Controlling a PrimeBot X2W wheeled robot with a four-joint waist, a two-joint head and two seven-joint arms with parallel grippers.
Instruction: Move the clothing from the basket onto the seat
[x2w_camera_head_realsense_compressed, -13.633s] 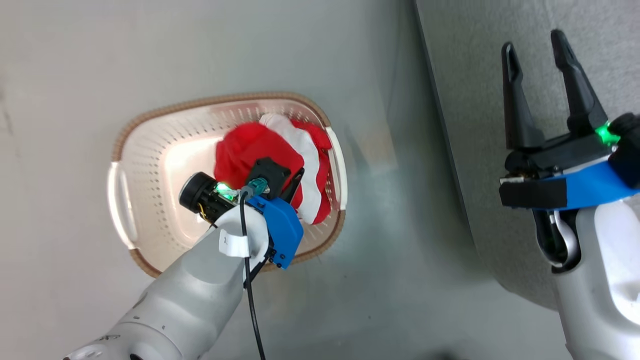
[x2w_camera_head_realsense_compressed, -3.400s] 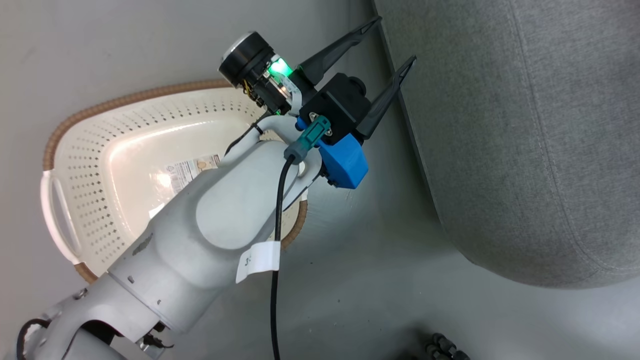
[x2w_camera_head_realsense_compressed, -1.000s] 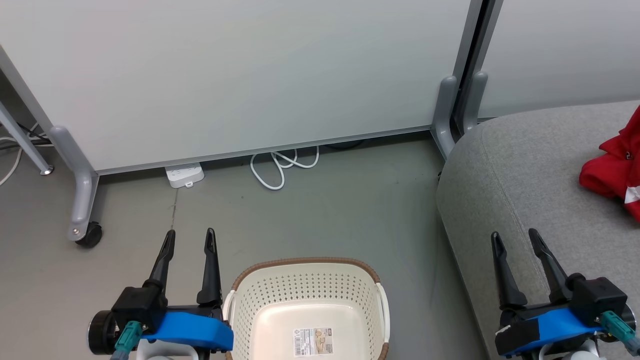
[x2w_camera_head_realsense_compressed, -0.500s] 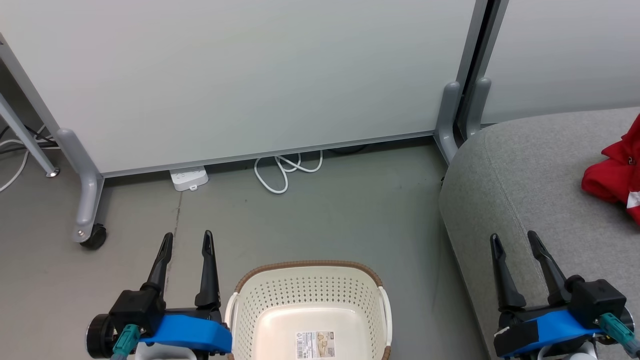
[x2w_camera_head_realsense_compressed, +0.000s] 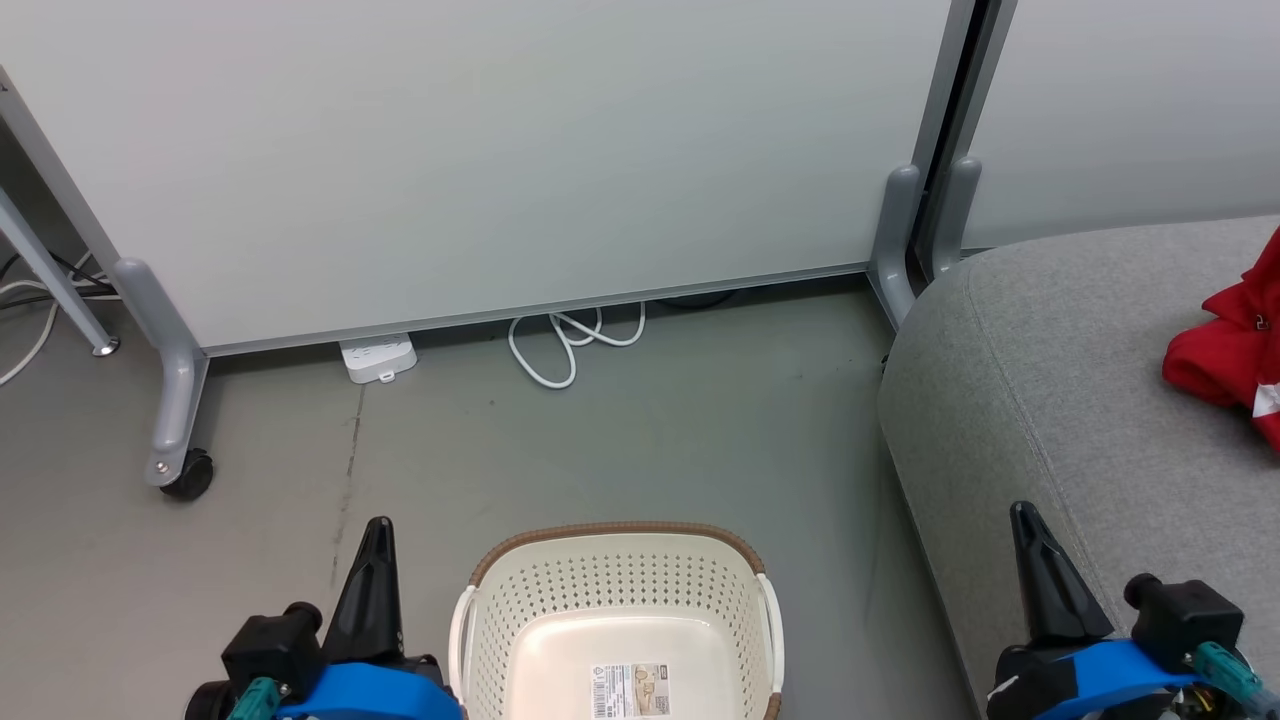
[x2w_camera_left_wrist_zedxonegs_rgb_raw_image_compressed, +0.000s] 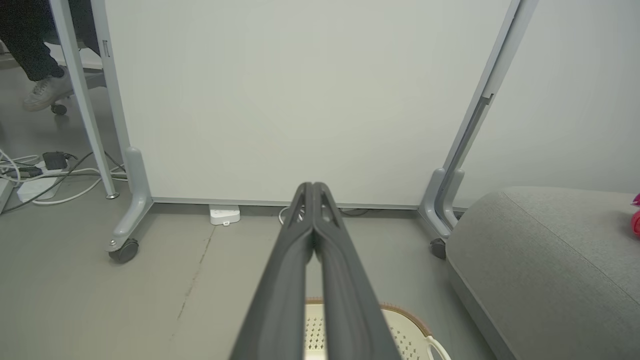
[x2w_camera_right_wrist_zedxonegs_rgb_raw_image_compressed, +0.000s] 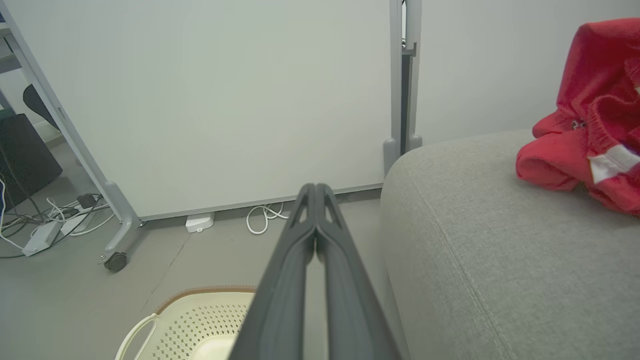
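**Both grippers pinched shut, red clothing heaped on the grey seat**

The left gripper's (x2w_camera_head_realsense_compressed: 378, 526) fingers (x2w_camera_left_wrist_zedxonegs_rgb_raw_image_compressed: 300, 250) press together tip to tip and hold nothing. The right gripper's (x2w_camera_head_realsense_compressed: 1022, 510) fingers (x2w_camera_right_wrist_zedxonegs_rgb_raw_image_compressed: 295, 250) are closed the same way and touch nothing. Between them on the floor (x2w_camera_head_realsense_compressed: 700, 440) stands the cream basket (x2w_camera_head_realsense_compressed: 610, 529), with a brown woven-look rim and perforated walls. A printed label (x2w_camera_head_realsense_compressed: 630, 690) lies on its bottom, the writing too small to read. The clothing (x2w_camera_head_realsense_compressed: 1225, 350) is bright red and crumpled, with a white stripe. It lies on top of the seat (x2w_camera_head_realsense_compressed: 1050, 380), well in from its rounded corner. Beyond, a white power strip (x2w_camera_head_realsense_compressed: 378, 358) and a looped white cable (x2w_camera_head_realsense_compressed: 560, 340) lie at the foot of a partition panel (x2w_camera_head_realsense_compressed: 500, 150).
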